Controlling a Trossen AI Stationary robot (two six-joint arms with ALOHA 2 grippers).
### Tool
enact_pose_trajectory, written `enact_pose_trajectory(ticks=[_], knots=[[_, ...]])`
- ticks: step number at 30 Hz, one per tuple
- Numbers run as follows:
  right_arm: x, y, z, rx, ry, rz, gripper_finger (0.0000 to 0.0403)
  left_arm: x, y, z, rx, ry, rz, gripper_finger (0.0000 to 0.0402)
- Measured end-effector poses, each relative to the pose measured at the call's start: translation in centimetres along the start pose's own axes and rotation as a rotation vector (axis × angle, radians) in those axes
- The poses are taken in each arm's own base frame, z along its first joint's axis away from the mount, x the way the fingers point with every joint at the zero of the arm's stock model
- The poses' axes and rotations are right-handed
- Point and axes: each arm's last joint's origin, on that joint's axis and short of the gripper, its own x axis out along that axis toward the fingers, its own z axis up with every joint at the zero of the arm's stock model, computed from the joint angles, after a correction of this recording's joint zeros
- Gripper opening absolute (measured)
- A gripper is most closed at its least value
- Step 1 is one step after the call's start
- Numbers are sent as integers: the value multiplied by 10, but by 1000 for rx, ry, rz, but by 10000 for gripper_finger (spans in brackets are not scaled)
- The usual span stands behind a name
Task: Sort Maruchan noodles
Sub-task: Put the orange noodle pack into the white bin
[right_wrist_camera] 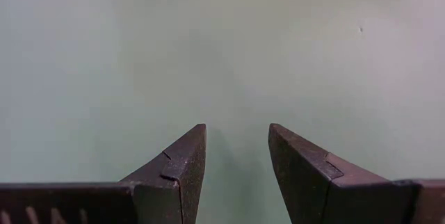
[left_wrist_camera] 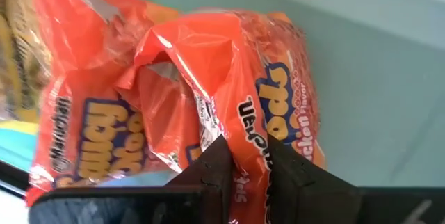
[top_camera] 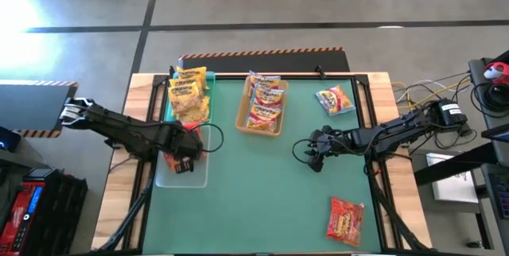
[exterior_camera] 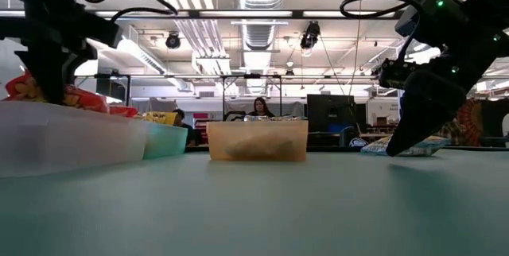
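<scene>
The landmark is the tan rectangular tray (top_camera: 263, 106) at the far middle of the green table mat (top_camera: 262, 200).

Left of the tan tray, at the mat's far left corner, stands a teal rectangular tray (top_camera: 208, 97) holding yellow crinkly Maruchan packets (top_camera: 189, 91). Nearer than the teal tray, and down-left of the tan tray in the high view, lies a clear plastic rectangular tray (top_camera: 182, 178). The left gripper (top_camera: 184, 160) is over this clear tray, its fingers (left_wrist_camera: 215, 172) pinched on a fold of a red-orange crinkly Maruchan packet (left_wrist_camera: 181, 92); the low view shows the packet above the clear tray's rim, and whether it touches the tray floor cannot be told.

The tan tray itself contains several orange-and-red Maruchan packets (top_camera: 266, 97), stacked.

Right of the tan tray, near the mat's far right corner, a single yellow-and-red Maruchan packet (top_camera: 335, 99) lies flat on the mat. The right gripper (top_camera: 315, 154) hangs over bare mat, nearer than that packet and down-right of the tan tray; its fingers (right_wrist_camera: 182, 165) are parted and hold nothing.

Farthest from the tan tray, at the near right edge of the mat, lies a red crinkly Maruchan packet (top_camera: 345, 220).
</scene>
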Motion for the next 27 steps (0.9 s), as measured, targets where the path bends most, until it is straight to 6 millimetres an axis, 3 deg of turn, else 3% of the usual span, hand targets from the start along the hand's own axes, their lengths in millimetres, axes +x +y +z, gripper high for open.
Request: enact_pose_trajectory(ticks=[14, 27], knots=[[-1, 1, 1, 7, 22, 34, 148, 0, 3, -7, -153, 75, 22, 131], [-20, 21, 45, -151, 56, 113, 148, -19, 5, -1, -455, 28, 39, 157]])
